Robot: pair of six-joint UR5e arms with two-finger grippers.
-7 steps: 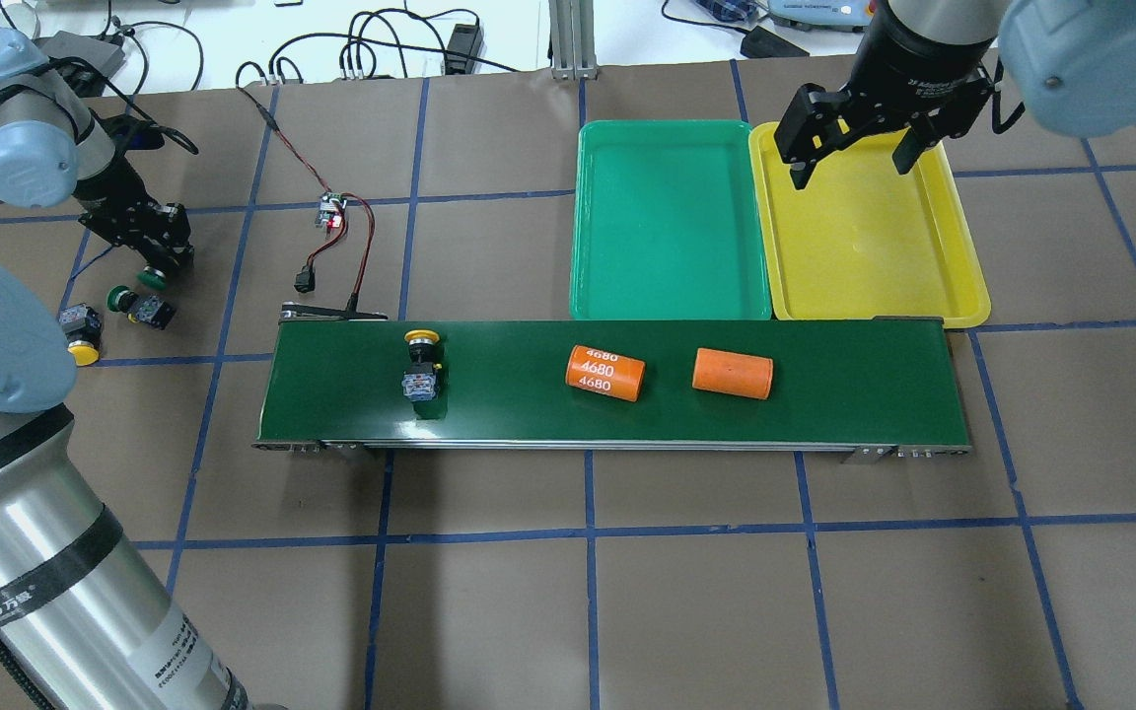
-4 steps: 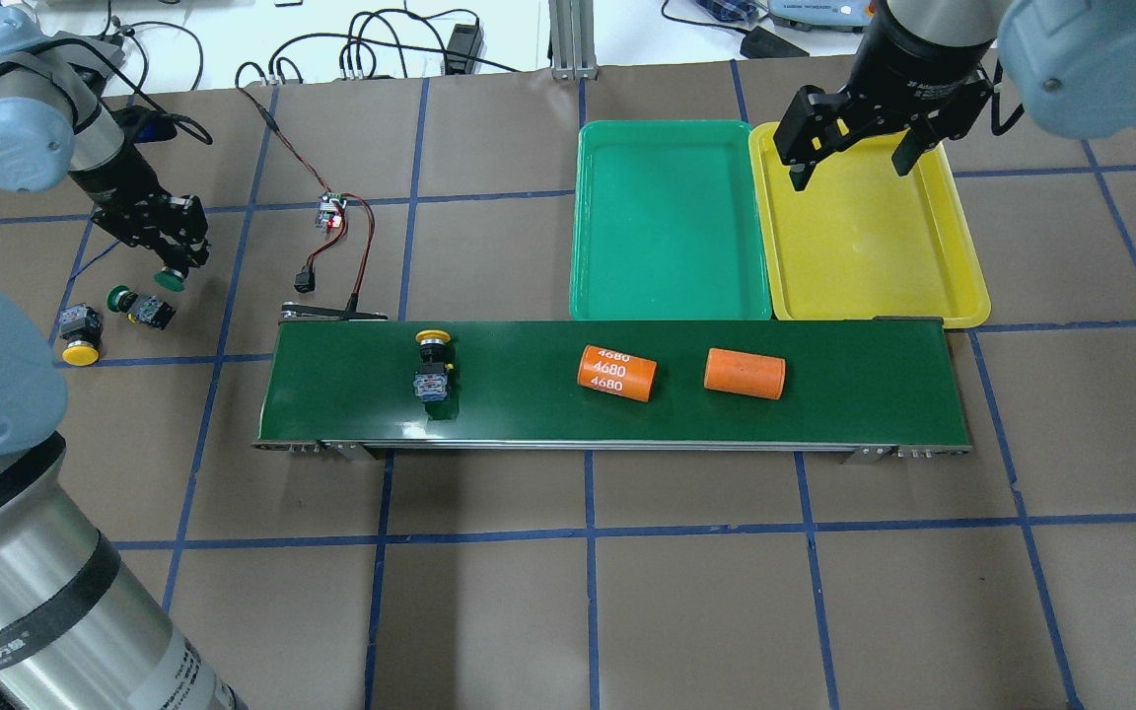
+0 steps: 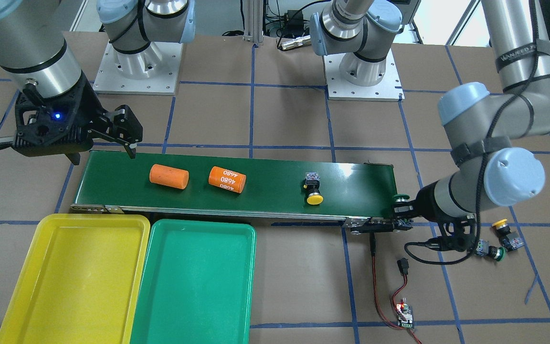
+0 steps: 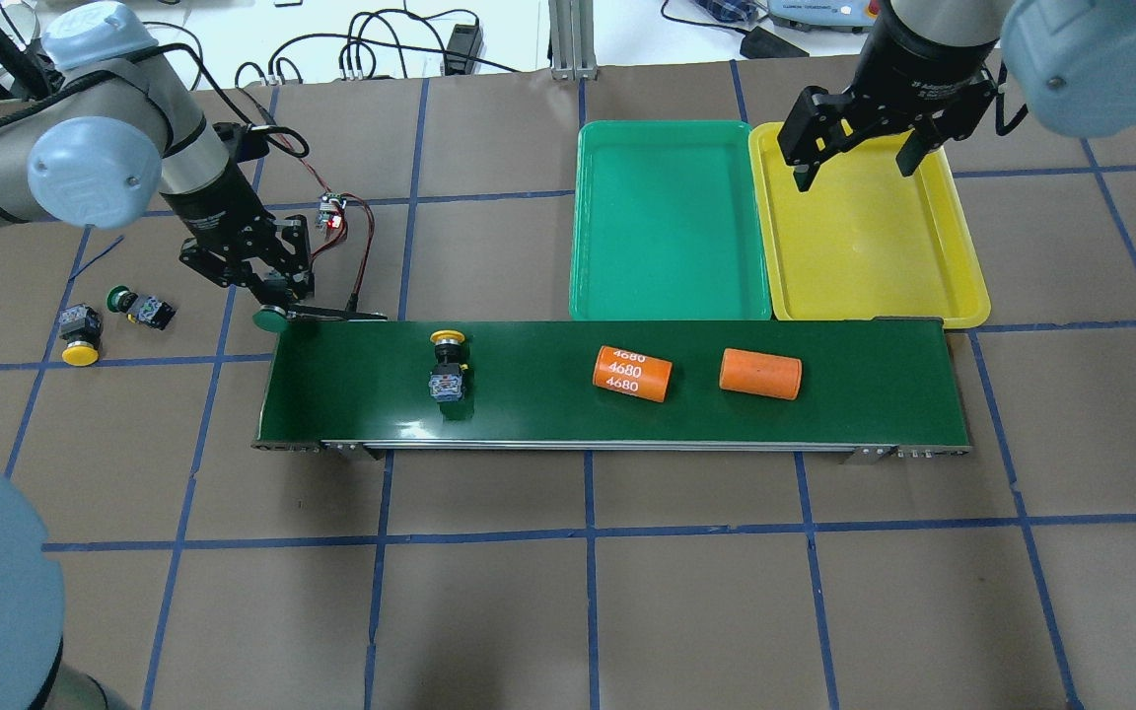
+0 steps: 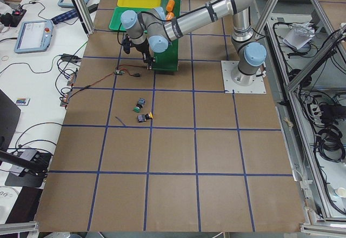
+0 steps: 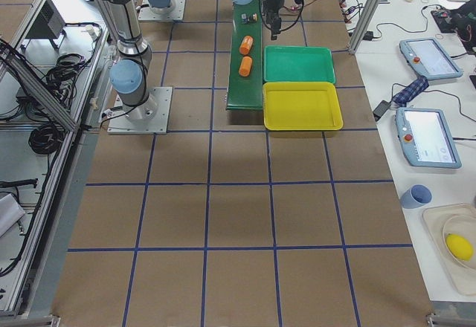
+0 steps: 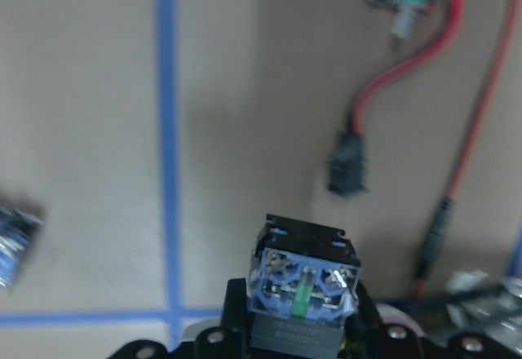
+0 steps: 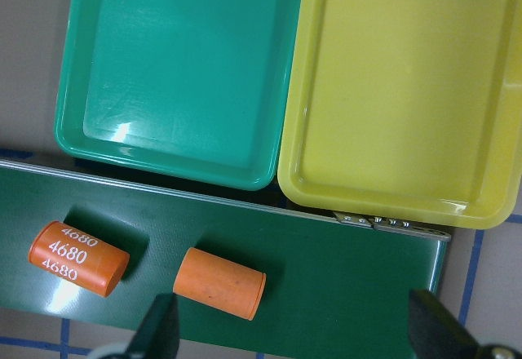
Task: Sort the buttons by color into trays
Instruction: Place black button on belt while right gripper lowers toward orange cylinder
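At the belt's [image 4: 529,399] left end, the left gripper [image 4: 275,294] is clamping the held button [image 4: 270,318] by its body. Its green cap is pointing sideways just beside the belt's far corner, and the wrist view is showing its blue terminal block between the fingers. I judge it is being brought there so the belt can ferry it toward the trays. On the belt, left of middle, the belt button [image 4: 448,367], yellow-capped, is lying alone, with two orange cylinders [image 4: 631,373] nearer the belt's right end. Along the belt's far edge at that end, the green tray [image 4: 580,227] and yellow tray [image 4: 967,286] are sitting side by side, no button in either yet. The right gripper [image 4: 854,170] is hovering over the yellow tray, fingers spread wide and empty, probably waiting for arrivals. Off the belt's left end, a loose green button [image 4: 139,306] and a loose yellow button [image 4: 81,340] are lying on the table.
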